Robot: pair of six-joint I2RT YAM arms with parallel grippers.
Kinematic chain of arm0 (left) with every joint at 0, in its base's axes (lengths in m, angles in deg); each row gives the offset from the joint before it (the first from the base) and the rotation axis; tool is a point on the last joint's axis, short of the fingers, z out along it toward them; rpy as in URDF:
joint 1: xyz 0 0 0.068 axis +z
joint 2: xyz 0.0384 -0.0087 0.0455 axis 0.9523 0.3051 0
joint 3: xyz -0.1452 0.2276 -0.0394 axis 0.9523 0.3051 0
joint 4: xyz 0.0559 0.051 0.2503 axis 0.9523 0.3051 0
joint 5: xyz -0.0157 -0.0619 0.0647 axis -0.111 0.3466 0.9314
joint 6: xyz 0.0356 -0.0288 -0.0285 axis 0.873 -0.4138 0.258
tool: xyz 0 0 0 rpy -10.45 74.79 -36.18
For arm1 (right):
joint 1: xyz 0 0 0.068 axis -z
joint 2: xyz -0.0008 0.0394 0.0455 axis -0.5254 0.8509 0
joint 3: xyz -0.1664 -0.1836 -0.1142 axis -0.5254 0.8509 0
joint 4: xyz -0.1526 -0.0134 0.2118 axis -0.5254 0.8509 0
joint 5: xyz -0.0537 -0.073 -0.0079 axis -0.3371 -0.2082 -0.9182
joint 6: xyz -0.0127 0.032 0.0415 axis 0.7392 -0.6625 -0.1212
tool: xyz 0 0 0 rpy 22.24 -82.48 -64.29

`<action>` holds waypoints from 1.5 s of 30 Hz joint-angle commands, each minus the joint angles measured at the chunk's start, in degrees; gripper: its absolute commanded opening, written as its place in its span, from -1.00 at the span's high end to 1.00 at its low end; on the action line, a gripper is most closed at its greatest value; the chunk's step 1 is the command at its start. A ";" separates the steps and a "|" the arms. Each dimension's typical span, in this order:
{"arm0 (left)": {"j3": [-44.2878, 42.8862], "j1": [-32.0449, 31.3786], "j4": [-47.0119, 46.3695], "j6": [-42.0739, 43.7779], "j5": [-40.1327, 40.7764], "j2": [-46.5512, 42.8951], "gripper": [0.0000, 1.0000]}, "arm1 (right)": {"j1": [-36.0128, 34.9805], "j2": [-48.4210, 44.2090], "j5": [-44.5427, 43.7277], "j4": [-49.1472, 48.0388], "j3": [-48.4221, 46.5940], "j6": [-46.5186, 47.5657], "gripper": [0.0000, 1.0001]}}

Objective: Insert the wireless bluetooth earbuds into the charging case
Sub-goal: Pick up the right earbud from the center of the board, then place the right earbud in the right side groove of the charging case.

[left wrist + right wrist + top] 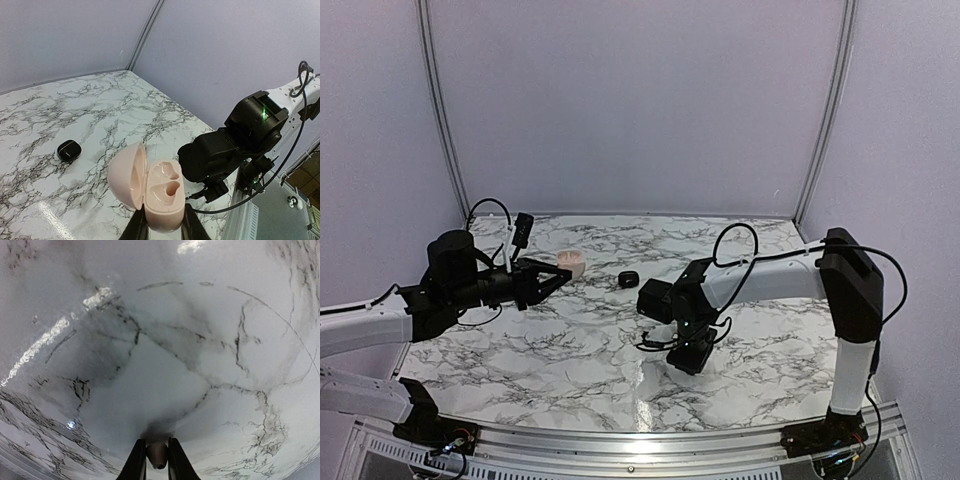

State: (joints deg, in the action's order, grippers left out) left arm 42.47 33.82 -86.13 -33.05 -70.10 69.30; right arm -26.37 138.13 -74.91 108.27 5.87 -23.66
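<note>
The charging case (162, 192) is pale pink and held by its base in my left gripper (162, 226). Its lid stands open to the left and both wells show empty. In the top view the case (572, 264) sits at the left gripper's (558, 277) tips, above the table's left middle. My right gripper (156, 454) is shut on a tiny dark earbud (157, 456), just above the marble. In the top view the right gripper (690, 358) points down at the table's front, a little right of the middle. The second earbud is not in view.
A black rounded lump (629, 278), about the case's size, lies on the marble table (770, 350) between the two grippers; it also shows in the left wrist view (68, 150). The right arm's body (235, 150) stands close beyond the case. Pale walls enclose the table.
</note>
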 commanded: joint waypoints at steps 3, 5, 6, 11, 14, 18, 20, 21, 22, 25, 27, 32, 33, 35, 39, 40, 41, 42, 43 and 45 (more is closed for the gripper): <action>0.72 0.09 -0.89 1.27 0.15 -0.84 1.00 | -0.47 -2.00 0.04 -0.48 -1.06 -0.06 0.78; 0.86 0.09 -1.09 1.66 0.35 -1.22 1.00 | -0.39 -3.40 0.09 -1.46 -1.33 -0.14 0.81; 1.00 0.09 -1.27 1.79 0.44 -1.47 1.00 | -0.31 -3.90 0.34 -2.02 -1.45 -0.20 0.82; 2.55 0.09 -4.10 2.44 1.47 -3.47 1.00 | 0.76 -6.72 1.31 -5.39 -1.48 -0.35 0.86; 4.83 0.12 -8.21 2.64 1.61 -4.37 1.00 | 1.80 -8.60 1.70 -8.61 -1.16 -0.40 0.88; 9.11 0.10 -15.14 4.24 0.94 -5.14 1.00 | 2.79 -11.72 1.84 -14.72 -1.30 -0.47 0.89; 11.14 0.01 -18.91 5.56 0.63 -5.48 1.00 | 2.87 -13.39 1.95 -18.42 -1.60 -0.35 0.90; 11.96 0.01 -20.48 6.26 0.17 -5.65 1.00 | 2.95 -14.16 1.98 -20.21 -1.83 -0.38 0.90; 12.98 -0.06 -22.25 7.06 -0.29 -5.80 1.00 | 2.98 -14.95 2.11 -22.13 -2.09 -0.33 0.90; 15.81 -0.69 -27.29 9.59 -0.79 -7.01 1.00 | 2.96 -17.77 2.15 -27.54 -2.44 0.07 0.90; 17.14 -1.54 -28.70 12.57 -0.66 -8.20 1.00 | 2.94 -19.59 4.22 -31.78 -2.20 0.43 0.91; 20.27 -3.82 -30.66 20.04 1.24 -10.92 1.00 | 2.87 -22.98 8.06 -38.00 -2.75 0.94 0.91; 20.62 -4.05 -30.76 21.93 1.40 -11.22 1.00 | 2.87 -23.73 9.24 -39.46 -2.64 0.80 0.91; 21.35 -4.38 -30.83 23.57 1.56 -11.95 1.00 | 2.59 -25.40 11.08 -42.85 -1.81 0.32 0.91; 22.36 -5.34 -30.88 25.97 3.24 -13.75 1.00 | 1.98 -27.59 13.45 -47.04 -1.21 -0.73 0.92; 22.54 -5.46 -30.83 26.27 3.66 -14.11 1.00 | 1.80 -27.96 14.08 -47.75 -1.21 -0.98 0.91; 22.66 -5.55 -30.87 26.65 3.92 -14.38 1.00 | 1.59 -28.12 14.94 -48.50 -1.15 -1.24 0.92; 22.81 -5.68 -30.88 26.97 4.10 -14.65 1.00 | 1.29 -28.23 15.77 -49.23 -1.04 -1.27 0.92; 22.93 -5.79 -30.88 27.17 4.26 -14.85 1.00 | 0.99 -28.22 16.29 -50.01 -1.04 -2.27 0.91; 23.04 -6.36 -30.88 27.75 4.47 -15.14 1.00 | 0.19 -28.29 17.35 -51.83 -1.04 -3.13 0.91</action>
State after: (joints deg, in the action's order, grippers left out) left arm 64.89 28.31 -114.18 -8.24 -67.04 55.51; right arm -24.49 110.55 -61.55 62.35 5.43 -24.31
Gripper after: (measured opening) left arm 0.214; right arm 0.131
